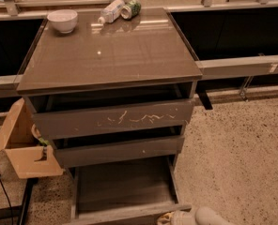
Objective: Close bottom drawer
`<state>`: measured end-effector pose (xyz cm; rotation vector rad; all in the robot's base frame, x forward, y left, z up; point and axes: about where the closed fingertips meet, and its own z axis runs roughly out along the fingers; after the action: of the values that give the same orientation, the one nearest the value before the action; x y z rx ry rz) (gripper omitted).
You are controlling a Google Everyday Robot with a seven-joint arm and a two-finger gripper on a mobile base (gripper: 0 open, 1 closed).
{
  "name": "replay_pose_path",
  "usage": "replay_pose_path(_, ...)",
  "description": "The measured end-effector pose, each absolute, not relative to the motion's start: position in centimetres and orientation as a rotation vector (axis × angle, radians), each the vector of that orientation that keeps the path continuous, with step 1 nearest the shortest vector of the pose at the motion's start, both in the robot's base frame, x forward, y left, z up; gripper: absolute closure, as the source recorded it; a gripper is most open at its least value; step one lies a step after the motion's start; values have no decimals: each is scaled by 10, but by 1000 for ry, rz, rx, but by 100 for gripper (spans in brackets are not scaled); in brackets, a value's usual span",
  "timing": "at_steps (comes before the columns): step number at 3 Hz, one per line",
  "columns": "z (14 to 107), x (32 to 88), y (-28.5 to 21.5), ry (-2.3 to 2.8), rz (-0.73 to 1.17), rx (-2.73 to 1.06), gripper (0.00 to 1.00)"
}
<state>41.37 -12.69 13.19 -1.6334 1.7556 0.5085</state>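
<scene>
The bottom drawer [122, 186] of the grey-brown cabinet is pulled far out, and its wood-grain floor shows. Its front panel [129, 214] lies along the bottom edge of the view. My gripper [176, 217] is at the bottom right, pale and rounded, right at the right end of that front panel. Above it are the middle drawer front [118, 151] and the wide scratched top drawer front [113, 118], both slightly out.
A white bowl [63, 20], a lying plastic bottle [110, 11] and a green can [132, 8] sit on the cabinet top [111, 50]. An open cardboard box [21, 146] stands left of the cabinet. Speckled floor [237, 153] lies to the right.
</scene>
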Motion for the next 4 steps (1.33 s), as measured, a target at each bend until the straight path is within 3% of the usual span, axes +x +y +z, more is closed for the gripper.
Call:
replay_pose_path(3, 132, 414, -127, 1756, 509, -1633, 6)
replay_pose_path(4, 132, 414, -127, 1756, 509, -1633, 0)
